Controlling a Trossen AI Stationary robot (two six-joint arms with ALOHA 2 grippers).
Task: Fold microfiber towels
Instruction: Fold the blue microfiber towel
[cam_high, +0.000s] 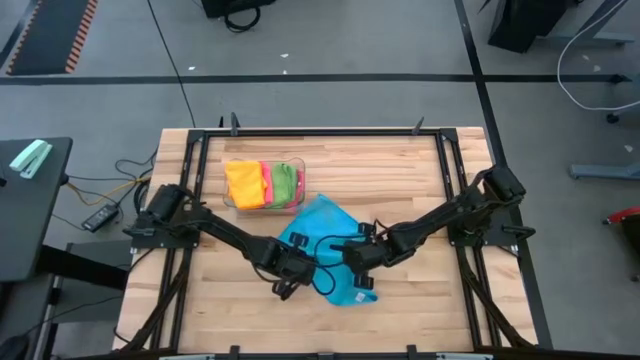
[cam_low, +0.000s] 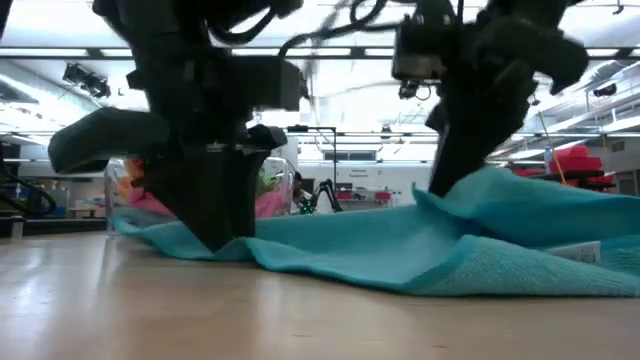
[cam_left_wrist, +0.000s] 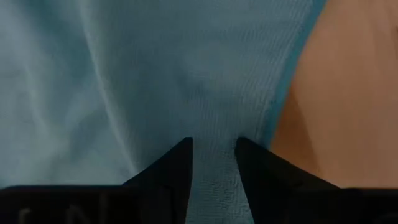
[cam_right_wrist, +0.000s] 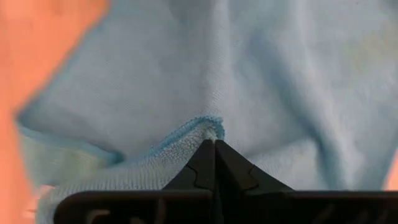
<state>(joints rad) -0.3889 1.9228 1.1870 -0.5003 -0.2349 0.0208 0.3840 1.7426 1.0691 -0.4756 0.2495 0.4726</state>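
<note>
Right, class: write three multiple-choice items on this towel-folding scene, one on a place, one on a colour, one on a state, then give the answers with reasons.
1. Where is the clear bin of folded towels?
A. Behind the blue towel, towards the table's far side
B. On the floor
C. Under the right arm's base

2. What colour is the towel both arms work on?
A. Pink
B. Blue
C. Green

3. How do the right gripper jaws stand?
A. Wide open above the towel
B. Shut on the towel's edge
C. Out of sight

Answers: 1 A, the high view shows the bin beyond the blue towel. 2 B, every view shows blue cloth. 3 B, the right wrist view shows the jaws closed on a pinched hem.
</note>
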